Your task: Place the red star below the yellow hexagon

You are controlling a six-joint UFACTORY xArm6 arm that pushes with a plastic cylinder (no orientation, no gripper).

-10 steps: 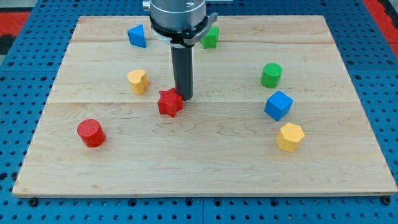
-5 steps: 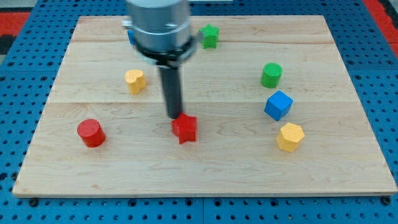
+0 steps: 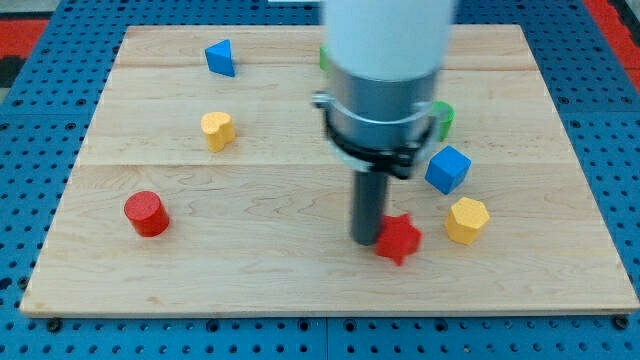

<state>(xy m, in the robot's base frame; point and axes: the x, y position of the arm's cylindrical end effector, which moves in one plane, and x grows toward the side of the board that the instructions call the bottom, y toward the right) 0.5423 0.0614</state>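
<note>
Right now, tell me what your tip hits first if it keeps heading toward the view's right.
My tip sits against the red star, so that comes first; past it, probably the yellow hexagon, though it lies slightly higher.

A pale wooden worktop (image 3: 180, 270), built of wide planks with visible grain and seams, fills most of my view under even, bright light. It sits on a blue perforated base (image 3: 40, 130) dotted with rows of small holes, visible along all four edges. Red patches (image 3: 22, 28) show at the view's top corners, beyond the blue.
</note>
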